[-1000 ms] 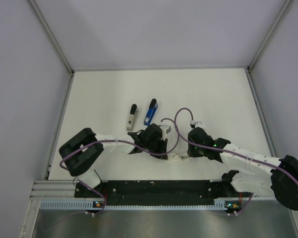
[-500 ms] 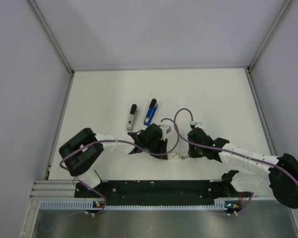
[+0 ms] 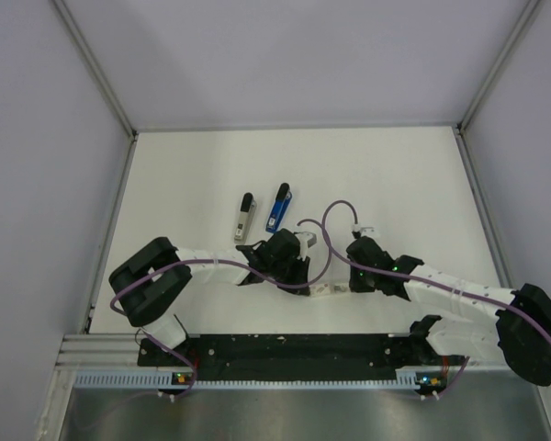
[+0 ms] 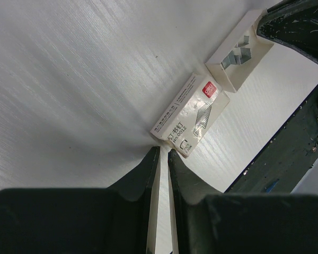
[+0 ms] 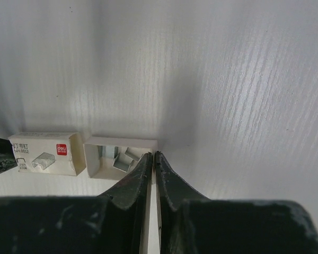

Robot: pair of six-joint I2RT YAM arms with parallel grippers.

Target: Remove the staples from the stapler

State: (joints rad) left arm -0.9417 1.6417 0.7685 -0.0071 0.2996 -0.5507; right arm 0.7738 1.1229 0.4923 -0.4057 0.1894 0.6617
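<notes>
The blue stapler (image 3: 278, 208) lies on the white table beyond both arms, with nothing touching it. My left gripper (image 3: 300, 269) is shut and empty, and its tips (image 4: 161, 153) sit at the near corner of a white staple-box sleeve (image 4: 188, 121). My right gripper (image 3: 349, 278) is shut, and its fingers straddle the right wall of the open staple tray (image 5: 119, 153). The tray holds several loose staple strips. The tray (image 4: 238, 50) also shows in the left wrist view, just past the sleeve.
A grey metal piece with a dark end (image 3: 245, 217) lies left of the stapler. The sleeve (image 5: 42, 153) lies against the tray's left side. Purple cables loop above the right wrist (image 3: 335, 216). The black base rail (image 3: 285, 349) runs along the near edge.
My right gripper has shifted slightly down, toward the staple tray. The left arm, the stapler and the grey piece have not moved.
</notes>
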